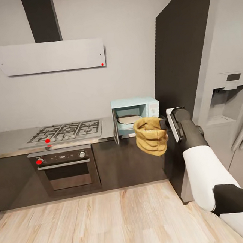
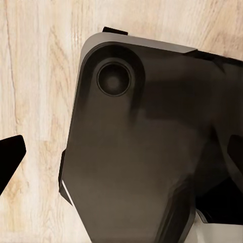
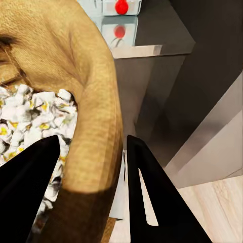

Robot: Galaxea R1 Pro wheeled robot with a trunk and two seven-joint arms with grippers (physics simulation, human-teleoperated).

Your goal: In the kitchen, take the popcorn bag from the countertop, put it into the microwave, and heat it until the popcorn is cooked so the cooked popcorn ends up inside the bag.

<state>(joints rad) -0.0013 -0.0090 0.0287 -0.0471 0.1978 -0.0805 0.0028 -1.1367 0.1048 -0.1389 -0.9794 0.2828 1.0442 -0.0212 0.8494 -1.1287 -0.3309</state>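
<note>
- Here, the popcorn bag (image 1: pixel 150 136) hangs in the air in front of the dark lower cabinets, just before and slightly below the microwave (image 1: pixel 136 116), not resting on anything.
- The bag is tan-yellow and crumpled, with horizontal folds. Its long axis runs roughly up and down, tilted a little, and its rolled rim faces upward.
- In the right wrist view the bag (image 3: pixel 76 101) is open toward the camera, and white and yellow popped kernels (image 3: pixel 35 116) fill its inside.
- The right end effector (image 1: pixel 163 124) grips the bag at its rim, on the side toward the fridge. One dark finger (image 3: pixel 25 197) sits inside the bag over the popcorn and the other finger (image 3: pixel 152 197) sits outside, with the paper wall pinched between them, so the gap is narrow.
- The microwave stands on the grey table (image 1: pixel 10 139) with its door swung open, a pale round plate inside.
- To the left along the table are a gas hob (image 1: pixel 66 131) and, beneath it, a built-in oven (image 1: pixel 64 169).
- The left wrist view shows a dark robot body part (image 2: pixel 147 152) above a wooden floor (image 2: pixel 35 76); whether the left end effector is open or closed cannot be told.
</note>
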